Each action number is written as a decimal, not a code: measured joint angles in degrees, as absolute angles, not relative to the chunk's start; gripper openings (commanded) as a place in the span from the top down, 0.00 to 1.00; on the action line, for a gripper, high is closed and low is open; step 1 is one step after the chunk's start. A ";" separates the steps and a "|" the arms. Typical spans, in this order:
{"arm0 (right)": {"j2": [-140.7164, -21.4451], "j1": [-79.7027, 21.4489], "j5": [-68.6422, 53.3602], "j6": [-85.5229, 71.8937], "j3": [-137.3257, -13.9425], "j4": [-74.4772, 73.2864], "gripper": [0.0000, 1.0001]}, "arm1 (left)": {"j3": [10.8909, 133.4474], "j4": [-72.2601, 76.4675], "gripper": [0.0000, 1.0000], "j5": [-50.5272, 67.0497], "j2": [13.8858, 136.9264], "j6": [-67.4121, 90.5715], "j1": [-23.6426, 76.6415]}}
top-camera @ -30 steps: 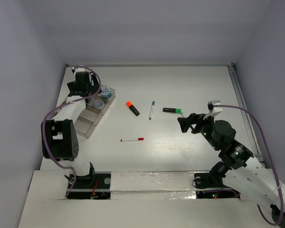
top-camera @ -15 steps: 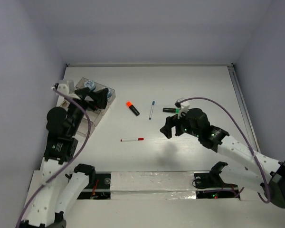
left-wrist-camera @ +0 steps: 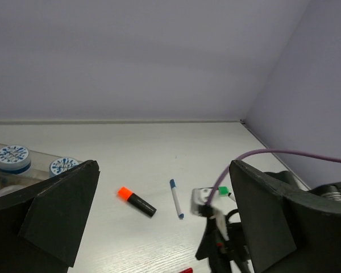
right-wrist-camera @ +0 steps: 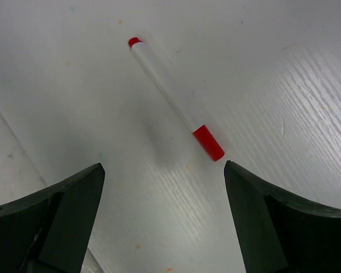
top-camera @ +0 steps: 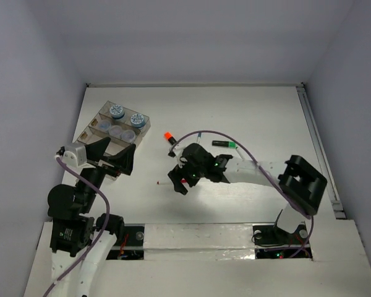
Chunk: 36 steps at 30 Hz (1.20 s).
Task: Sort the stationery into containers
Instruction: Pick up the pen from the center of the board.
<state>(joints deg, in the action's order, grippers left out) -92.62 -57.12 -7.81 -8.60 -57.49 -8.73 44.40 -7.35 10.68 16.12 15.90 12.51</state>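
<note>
At the right end effector point(right-wrist-camera: 162, 170): released, fingers wide apart and gripping nothing, hanging over the red-capped pen point(right-wrist-camera: 176, 99), which lies flat and slantwise on the desk point(right-wrist-camera: 284, 74) and touches neither finger. From the top view, that end effector point(top-camera: 179, 180) covers only part of the pen, leaving the pen's left end in view by its left side and the red cap showing between the fingers.

At the left end effector point(left-wrist-camera: 163, 165): likewise released and empty, raised point(top-camera: 114, 154) near the organiser tray point(top-camera: 143, 132).

In the tray's far compartments: two blue-topped jars point(top-camera: 117, 111) point(top-camera: 136, 119). Pale round shapes in the next row, hard to make out.

On open desk beyond the right arm: orange highlighter point(top-camera: 172, 141), blue-capped pen point(left-wrist-camera: 176, 206), partly crossed by cable from above, and green highlighter point(top-camera: 224, 144). Left wrist view cuts off most of the tray.
</note>
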 measured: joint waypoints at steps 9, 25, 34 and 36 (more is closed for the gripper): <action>-109.89 -58.26 -4.69 1.89 -72.97 -16.16 0.11 | 39.77 -7.11 0.01 12.93 9.72 15.00 13.34; -114.78 -59.20 -3.05 5.17 -77.52 -16.73 1.00 | 38.76 -8.84 0.01 2.70 8.75 12.86 17.56; -114.08 -60.10 -10.44 3.31 -81.87 -12.12 1.00 | 38.76 -9.61 0.01 1.19 9.13 13.19 17.56; -114.19 -60.10 -13.19 2.17 -85.54 -9.13 1.00 | 38.76 -9.91 0.01 0.27 9.69 13.39 17.56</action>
